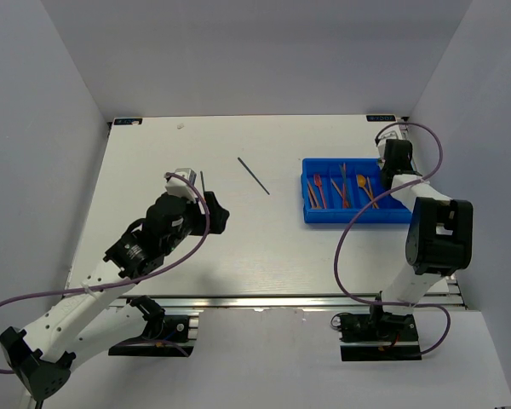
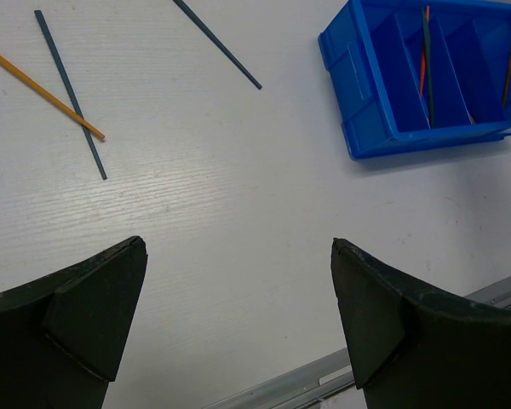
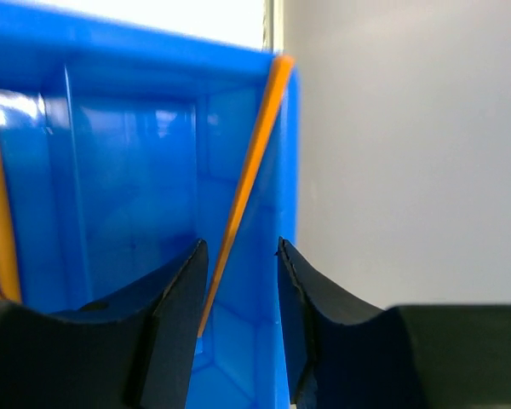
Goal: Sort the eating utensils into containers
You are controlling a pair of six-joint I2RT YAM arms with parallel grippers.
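— What's on the left?
— The left gripper [image 2: 238,256] hangs wide open above the surface [image 2: 238,170], holding nothing. Beyond it a dark stick [image 2: 55,55] crosses a loose orange stick [image 2: 17,71]; another dark stick [image 2: 217,43] lies apart.
— And to the right?
— The blue tray [image 1: 358,216] holds red and orange utensils [image 1: 345,187]. At its right end the right gripper [image 3: 238,256] is narrow, fingers either side of a leaning orange stick [image 3: 255,145], gaps showing.
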